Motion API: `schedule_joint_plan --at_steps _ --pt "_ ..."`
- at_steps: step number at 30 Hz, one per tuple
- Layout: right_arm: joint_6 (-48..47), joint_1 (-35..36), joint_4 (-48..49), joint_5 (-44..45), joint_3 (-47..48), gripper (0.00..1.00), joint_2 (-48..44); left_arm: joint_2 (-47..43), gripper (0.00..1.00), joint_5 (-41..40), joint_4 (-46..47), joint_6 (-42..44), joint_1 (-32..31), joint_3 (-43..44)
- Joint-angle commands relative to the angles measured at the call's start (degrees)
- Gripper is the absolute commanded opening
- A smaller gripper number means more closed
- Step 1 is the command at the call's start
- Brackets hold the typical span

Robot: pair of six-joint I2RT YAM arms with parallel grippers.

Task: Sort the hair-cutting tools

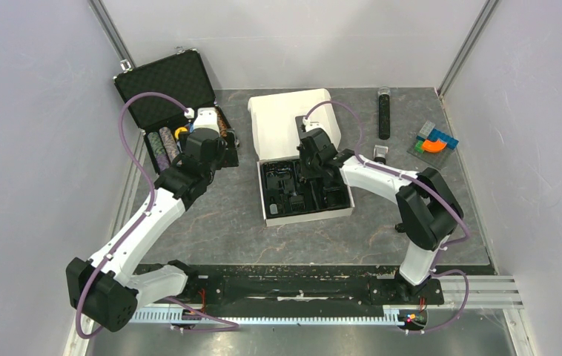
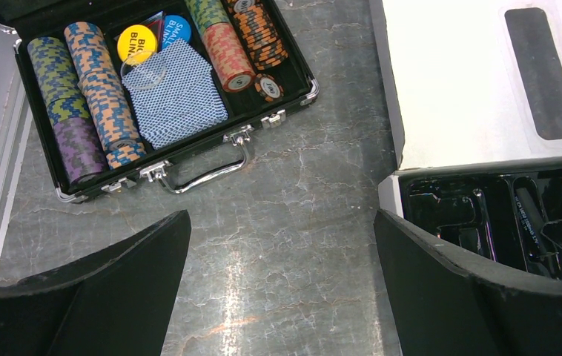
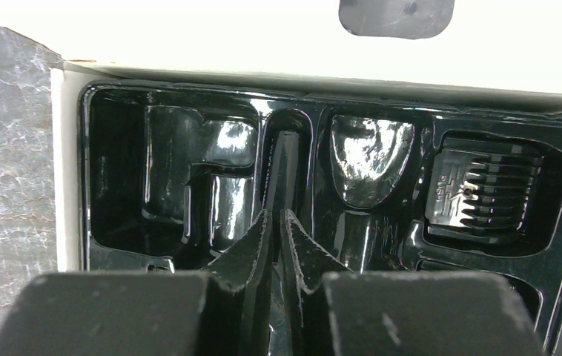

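Note:
A white box (image 1: pixel 308 217) at mid-table holds a glossy black moulded tray (image 3: pixel 182 170). One black comb attachment (image 3: pixel 486 194) sits in the tray's right compartment. A thin black stick (image 3: pixel 285 159) lies in the narrow middle slot. My right gripper (image 3: pixel 276 216) reaches down into the tray and is shut on that stick's near end. The slim black-and-silver hair clipper (image 1: pixel 384 113) lies on the table at the back right, away from both grippers. My left gripper (image 2: pixel 279 222) hangs open over bare table between the chip case and the box, holding nothing.
An open black case (image 2: pixel 189 159) with stacks of poker chips and a card deck stands at the back left. The box's white lid (image 1: pixel 289 122) lies open behind the tray. Colourful blocks (image 1: pixel 435 141) sit at the far right. A small dark piece (image 1: pixel 379 154) lies by my right forearm.

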Motion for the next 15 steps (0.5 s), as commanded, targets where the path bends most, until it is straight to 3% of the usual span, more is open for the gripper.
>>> schedule_joint_plan --at_steps 1,15 --pt "-1.02 0.35 -0.07 -0.17 1.19 0.09 2.30 -0.13 1.00 0.11 0.84 0.11 -0.17 1.10" --pt "-4.10 1.22 -3.26 2.75 4.02 0.09 3.73 -0.14 1.00 -0.24 0.68 0.31 -0.17 1.08"
